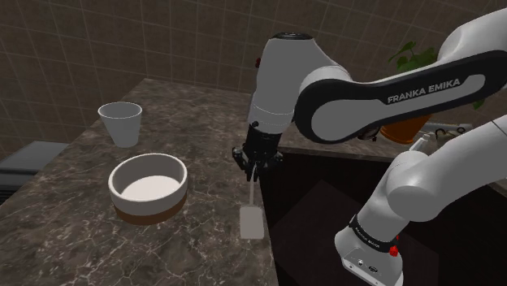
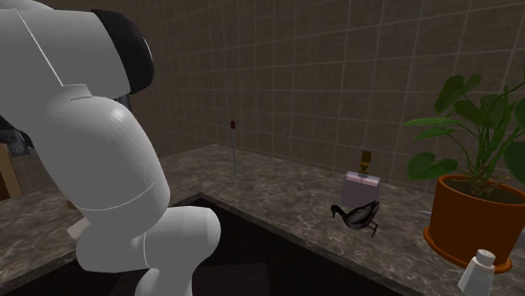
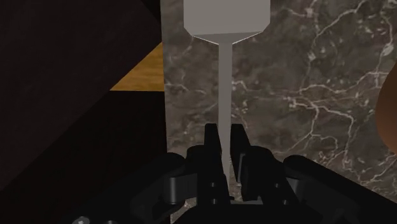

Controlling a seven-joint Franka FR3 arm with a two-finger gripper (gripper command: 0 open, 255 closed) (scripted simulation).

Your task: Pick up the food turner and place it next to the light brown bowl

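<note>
A white cup (image 1: 120, 123) stands on the dark stone counter (image 1: 65, 244), close to the brown tile wall (image 1: 162, 41). A deep, dark space lies beside the counter. Past the space, a green plant (image 2: 475, 126) grows in an orange pot (image 2: 467, 223). Near the pot sit a small pale box (image 2: 361, 189) and a shiny black thing (image 2: 357, 216), maybe a toy bird. A white bottle top (image 2: 481, 271) pokes up in front of the pot.

One food turner (image 1: 252, 219). One bowl (image 1: 149, 188), white above a brown base. One white cup (image 1: 120, 123). One potted plant (image 2: 467, 223). One lavender box (image 2: 361, 185). One dark bird-shaped figure (image 2: 357, 216). One white shaker (image 2: 479, 271). One dark open space. One thin red-tipped rod (image 2: 233, 151).
</note>
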